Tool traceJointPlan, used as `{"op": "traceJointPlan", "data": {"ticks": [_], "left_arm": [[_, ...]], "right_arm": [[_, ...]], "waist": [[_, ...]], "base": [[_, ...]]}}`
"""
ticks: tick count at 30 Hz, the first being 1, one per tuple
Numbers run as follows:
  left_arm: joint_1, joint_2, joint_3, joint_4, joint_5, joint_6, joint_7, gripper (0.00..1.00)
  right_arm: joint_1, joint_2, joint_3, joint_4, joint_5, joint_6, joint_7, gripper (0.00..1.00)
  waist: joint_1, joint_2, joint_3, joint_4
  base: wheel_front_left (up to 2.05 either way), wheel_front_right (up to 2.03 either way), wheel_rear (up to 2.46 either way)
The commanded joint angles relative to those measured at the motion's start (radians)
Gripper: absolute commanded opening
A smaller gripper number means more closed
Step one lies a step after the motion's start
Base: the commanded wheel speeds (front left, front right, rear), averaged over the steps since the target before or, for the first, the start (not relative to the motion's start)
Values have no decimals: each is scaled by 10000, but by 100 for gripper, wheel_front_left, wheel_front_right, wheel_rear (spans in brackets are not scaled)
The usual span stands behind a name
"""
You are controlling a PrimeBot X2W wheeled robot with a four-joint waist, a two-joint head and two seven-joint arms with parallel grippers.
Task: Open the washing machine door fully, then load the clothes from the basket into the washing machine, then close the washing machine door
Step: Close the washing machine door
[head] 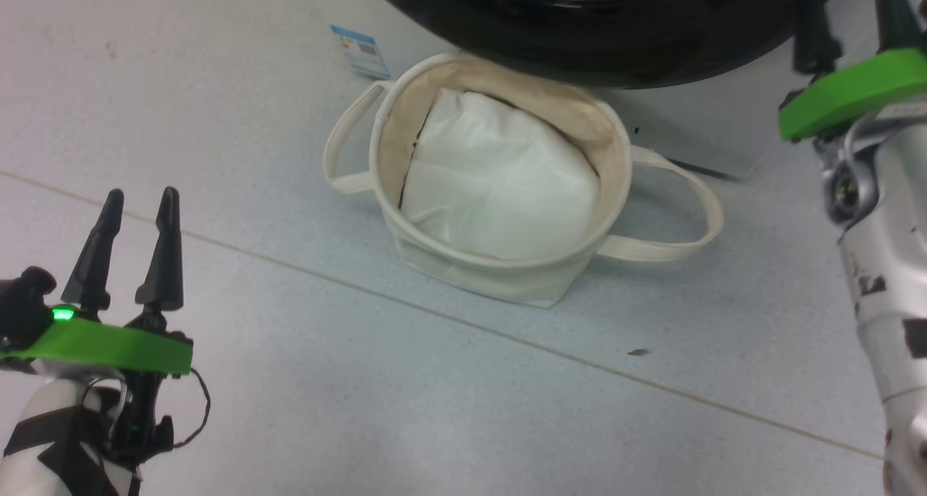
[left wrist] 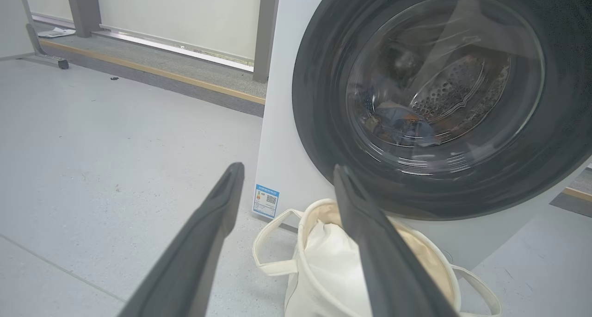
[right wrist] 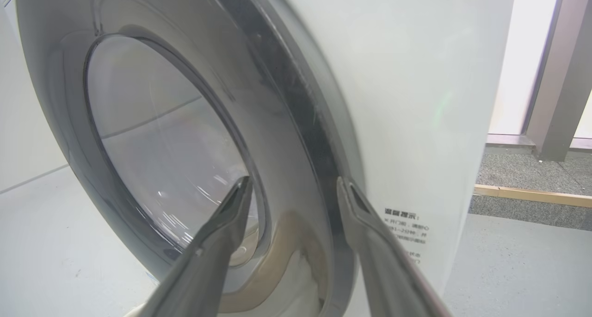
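The washing machine door (left wrist: 323, 99), black-rimmed with a clear glass bowl, lies against the front of the white washing machine (left wrist: 282, 159). Through the glass, blue and orange clothes (left wrist: 402, 122) lie in the steel drum. The cream basket (head: 507, 279) stands on the floor below the door, with only plain white padding (head: 500, 185) showing inside. My right gripper (right wrist: 293, 183) is open at the door's (right wrist: 286, 104) right edge, its fingers apart on either side of the rim, holding nothing. My left gripper (head: 143, 195) hangs open and empty over the floor, left of the basket.
A small blue label (head: 360, 49) is stuck low on the machine's front, behind the basket's left handle. In the left wrist view, grey pillars (left wrist: 266, 30) and a raised floor strip run behind the machine. Grey floor spreads in front of the basket.
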Motion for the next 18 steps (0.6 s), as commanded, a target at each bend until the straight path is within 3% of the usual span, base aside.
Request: {"op": "traceJointPlan", "data": {"ticks": [1, 8, 18], "left_arm": [[-148, 470, 414, -227, -27, -56, -118, 100], [169, 480, 311, -137, 82, -56, -118, 100], [892, 269, 524, -23, 80, -56, -118, 100]], "right_arm": [[261, 269, 196, -370, 50, -2, -76, 100], [2025, 254, 844, -1509, 44, -2, -76, 100], [4803, 286, 965, -3439, 209, -2, -76, 100]], "waist": [[1, 0, -234, -213], [1, 0, -1233, -924], [1, 0, -2582, -2089]], "base": [[0, 0, 0], [0, 0, 0], [0, 0, 0]]}}
